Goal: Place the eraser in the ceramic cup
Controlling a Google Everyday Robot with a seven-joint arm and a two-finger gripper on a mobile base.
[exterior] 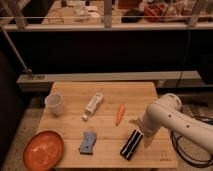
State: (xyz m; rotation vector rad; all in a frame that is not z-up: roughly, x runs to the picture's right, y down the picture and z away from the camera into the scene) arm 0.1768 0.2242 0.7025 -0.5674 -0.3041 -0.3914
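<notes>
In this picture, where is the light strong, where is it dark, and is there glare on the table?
Camera view: warm, even light lies on the table, with no glare visible; the background behind it is almost black. Camera view: the white arm and the cup are brightest; the open pincer, just right of the eraser, shows pale against the wood.

No legible text or labels — tool (142, 132) just beside eraser (131, 144), right part of table (142, 96).
</notes>
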